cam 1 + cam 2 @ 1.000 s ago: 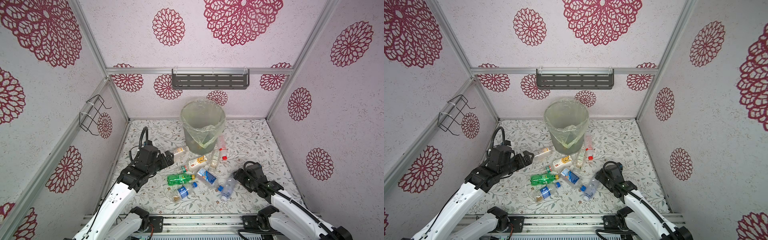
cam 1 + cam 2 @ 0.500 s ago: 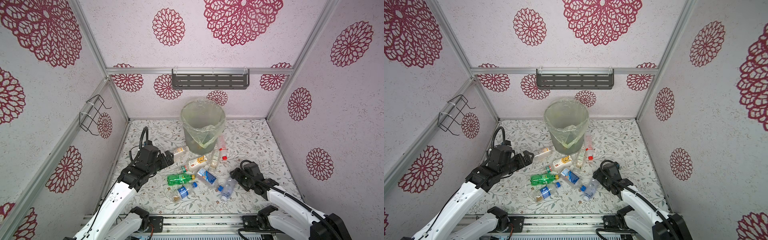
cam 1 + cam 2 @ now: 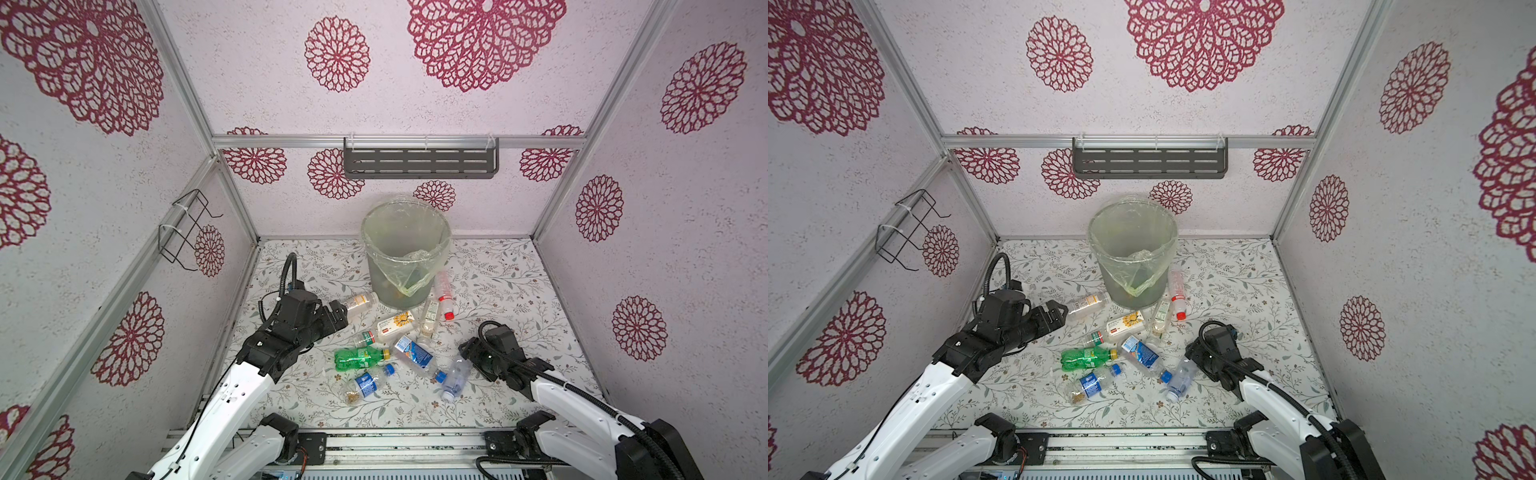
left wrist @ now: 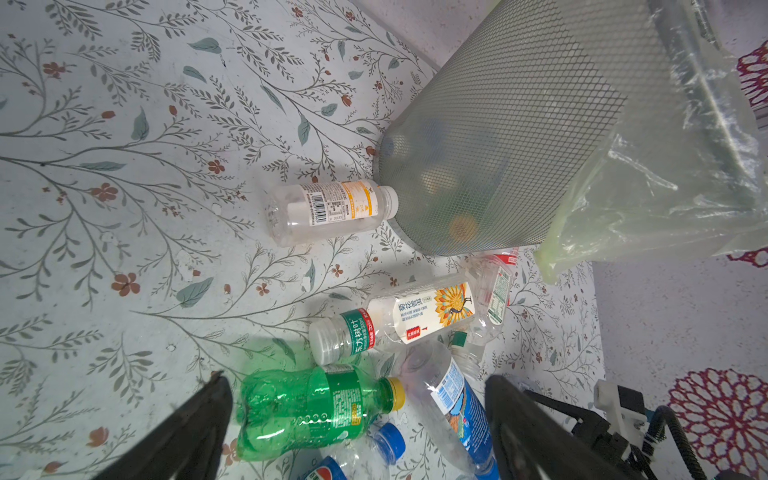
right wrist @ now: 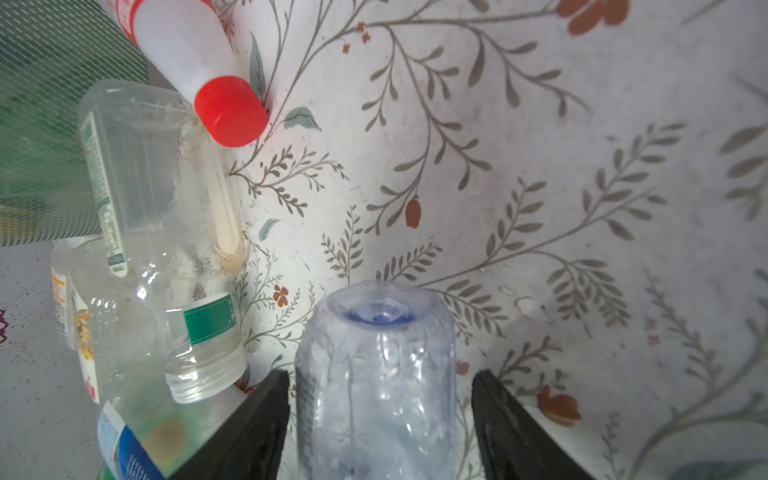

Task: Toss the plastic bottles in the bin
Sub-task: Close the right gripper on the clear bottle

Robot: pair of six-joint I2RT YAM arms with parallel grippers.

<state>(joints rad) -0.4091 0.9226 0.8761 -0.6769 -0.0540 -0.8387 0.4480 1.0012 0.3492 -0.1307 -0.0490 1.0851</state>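
Entry: floral surface [image 3: 498,270] carrying eight or so plastic bottles [image 3: 395,324], lying loose at its middle. The bin [image 3: 376,274], mesh-walled with a yellowish bag, stands upright at 12 o'clock of them, with dim shapes inside. Step in hand, as judged: pickup of the pale bluish bottle [image 3: 455,376] at 4 o'clock of the scatter. Right gripper [image 5: 380,374]: fingers [image 5: 253,424] parted and straddling that bottle's body, one just beside its wall, a sliver of gap at the other; nothing clamped yet. Left gripper [image 3: 338,316]: fingers spread wide, empty, at 9 o'clock, near the barcode bottle [image 4: 328,210], whose cap appears to touch the bin's foot. Handling note: the wall looks thin and crumpled, so a gentle squeeze around the middle should hold, while a hard one may squirt it out. The blue-label bottle [image 3: 415,353] has its cap just beside it, so lift straight up first. The bin is far taller than any bottle: rise above the rim before travelling to 12 o'clock, then release over the centre, clear of the bag's overhang. Legible: "东方树叶" on the green band of the flower-label bottle [image 4: 411,320], and what looks like "菊花普洱" on its white panel. A "pepsi" mark shows on a small blue-capped bottle [image 4: 345,461]. The green bottle [image 4: 311,411] has a yellow cap; its print is too small to read.
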